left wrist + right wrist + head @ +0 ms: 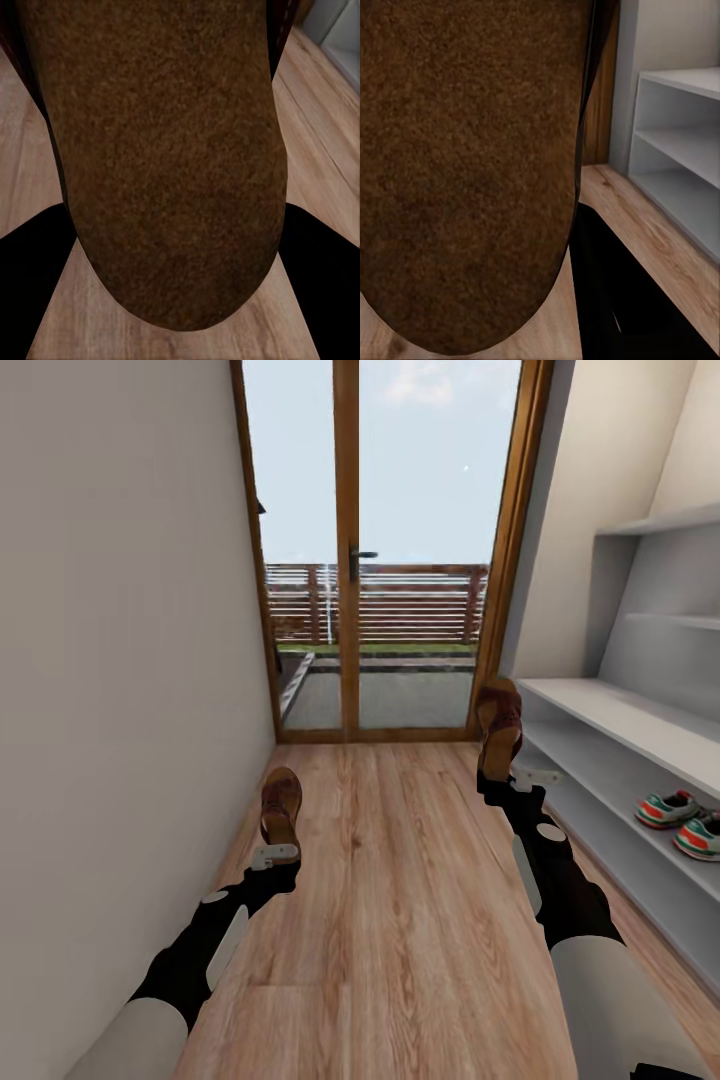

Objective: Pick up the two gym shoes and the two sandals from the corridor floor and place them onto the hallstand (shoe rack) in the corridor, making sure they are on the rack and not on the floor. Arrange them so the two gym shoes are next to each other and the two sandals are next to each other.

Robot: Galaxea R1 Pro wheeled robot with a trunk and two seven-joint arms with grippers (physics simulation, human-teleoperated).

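**Both sandals up in the air, sneakers already sitting on the rack**

So each arm is carrying one brown sandal right now. The left gripper [275,855] is clamping the heel end of the left sandal [281,806], holding it up off the corridor floor [400,920] close to the left wall [120,660]. In the left wrist view that sandal [165,157] is taking up most of the frame, just the fuzzy brown sole with floor planks [315,150] showing around it.

The right gripper [525,778] is doing the same with the other sandal [498,725], which is hanging higher and farther forward, near the front end of the hallstand [620,720]. From the right wrist camera the sandal [465,165] is covering the left half of the picture, and the rack's grey shelves [682,142] are showing beside it.

The two gym shoes [685,822] are sitting side by side on the second-lowest shelf of the hallstand, touching or nearly so, well to the right of the right arm.

Straight ahead a wood-framed glass door [385,550] is closing off the corridor, with a slatted fence [400,605] outside.
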